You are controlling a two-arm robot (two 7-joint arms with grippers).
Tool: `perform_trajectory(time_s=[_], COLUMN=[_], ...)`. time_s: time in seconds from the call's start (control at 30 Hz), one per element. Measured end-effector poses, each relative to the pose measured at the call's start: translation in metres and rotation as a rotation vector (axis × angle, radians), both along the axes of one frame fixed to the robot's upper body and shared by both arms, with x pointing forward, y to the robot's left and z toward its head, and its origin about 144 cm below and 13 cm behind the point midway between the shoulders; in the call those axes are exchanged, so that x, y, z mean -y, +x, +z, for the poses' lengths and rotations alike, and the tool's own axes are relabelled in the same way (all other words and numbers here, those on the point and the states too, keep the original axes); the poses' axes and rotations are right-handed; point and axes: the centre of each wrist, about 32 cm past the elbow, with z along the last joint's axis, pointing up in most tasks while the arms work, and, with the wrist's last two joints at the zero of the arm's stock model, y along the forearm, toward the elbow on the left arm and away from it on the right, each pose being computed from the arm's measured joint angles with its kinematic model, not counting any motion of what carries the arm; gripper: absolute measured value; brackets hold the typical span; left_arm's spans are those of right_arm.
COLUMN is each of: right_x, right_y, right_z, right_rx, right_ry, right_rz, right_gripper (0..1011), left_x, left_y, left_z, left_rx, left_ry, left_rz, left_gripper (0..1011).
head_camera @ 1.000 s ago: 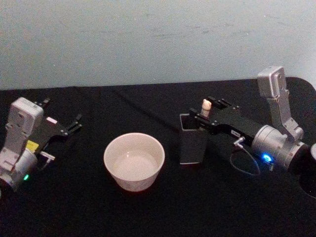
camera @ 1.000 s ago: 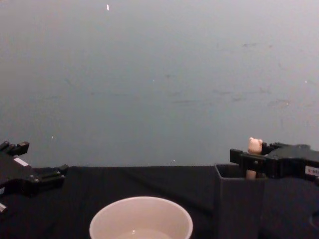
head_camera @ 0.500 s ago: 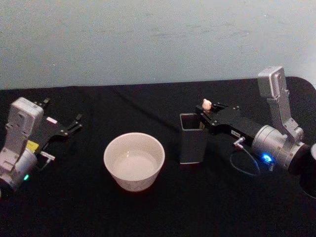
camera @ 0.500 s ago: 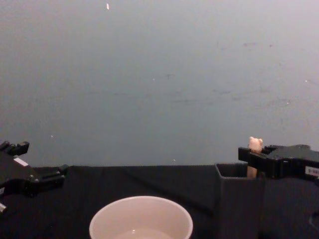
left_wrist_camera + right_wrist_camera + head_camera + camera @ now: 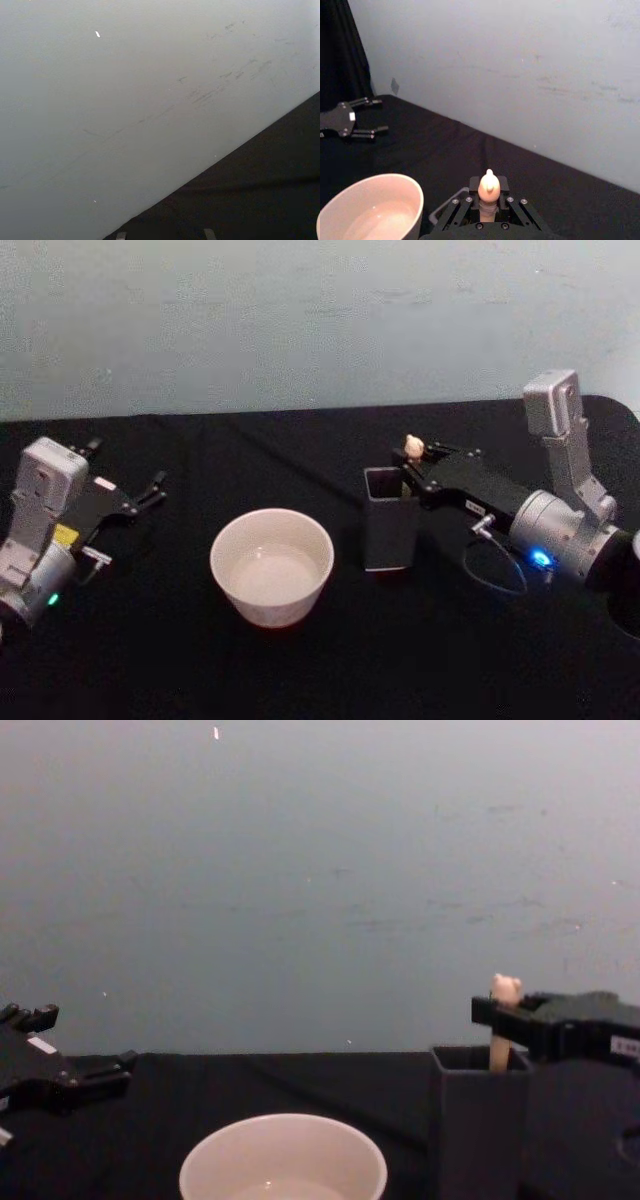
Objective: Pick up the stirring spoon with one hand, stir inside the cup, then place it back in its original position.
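Pick-up step: your right gripper [image 5: 415,469] grasps the stirring spoon [image 5: 505,988], holder [image 5: 390,535] just below it; lift straight clear, then carry toward the cup [image 5: 270,610]; left gripper [image 5: 125,469] parked, released.

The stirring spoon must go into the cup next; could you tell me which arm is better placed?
Right: the right gripper holds the stirring spoon at the holder, beside the cup; the left gripper sits far left.
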Motion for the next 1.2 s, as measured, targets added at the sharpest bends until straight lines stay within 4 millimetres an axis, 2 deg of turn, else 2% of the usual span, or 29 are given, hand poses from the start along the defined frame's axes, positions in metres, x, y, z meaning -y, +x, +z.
perform_trajectory(time_s=[0.77,0.97,1.2], right_x=[0.005,-0.003,-0.022], right_y=[0.0,0.008,0.016], right_z=[0.049,0.054,0.05], right_rx=[0.19,0.22,0.229], right_ry=[0.139,0.154,0.171], right_rz=[0.024,0.047,0.119], right_gripper=[203,203,203], left_x=[0.0,0.0,0.0], left_y=[0.0,0.0,0.0], left_z=[0.0,0.0,0.0], left_rx=[0.0,0.0,0.0], left_ry=[0.0,0.0,0.0], left_rz=[0.0,0.0,0.0], left_gripper=[1001,1001,1001])
